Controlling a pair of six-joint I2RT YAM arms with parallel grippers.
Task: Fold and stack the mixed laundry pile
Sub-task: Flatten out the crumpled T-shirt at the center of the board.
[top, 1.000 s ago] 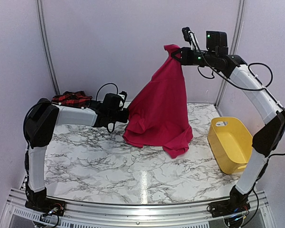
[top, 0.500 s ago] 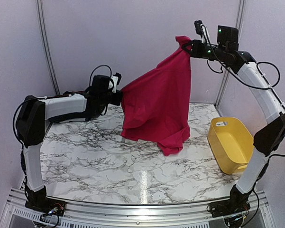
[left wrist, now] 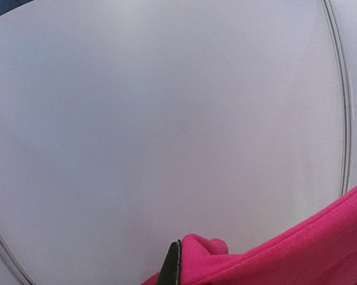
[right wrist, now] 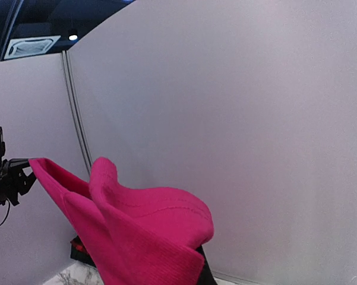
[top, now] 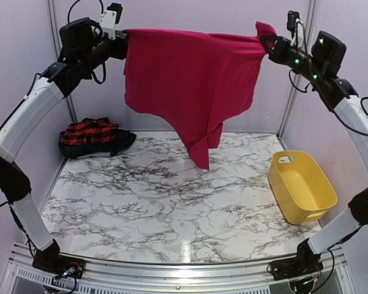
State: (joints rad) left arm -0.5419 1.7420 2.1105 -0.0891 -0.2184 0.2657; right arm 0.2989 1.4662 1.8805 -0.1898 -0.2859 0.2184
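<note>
The magenta-pink garment (top: 187,79) hangs spread in the air high above the table, its lowest tip reaching down toward the marble. My left gripper (top: 123,38) is shut on its upper left corner, and my right gripper (top: 263,44) is shut on its upper right corner. The left wrist view shows pink cloth (left wrist: 273,258) bunched beside one dark fingertip (left wrist: 171,267). In the right wrist view the pink cloth (right wrist: 142,231) covers the fingers. The rest of the mixed laundry pile, a red-and-black checked garment (top: 90,131) on a dark one, lies at the table's back left.
A yellow plastic tub (top: 301,185) stands on the marble table (top: 171,202) at the right. Pale partition walls close in the back and both sides. Both arms reach up high near the back wall.
Both grippers rose and moved apart, the left one far up and to the left. The pink garment lifted off the table and now hangs stretched between them.
</note>
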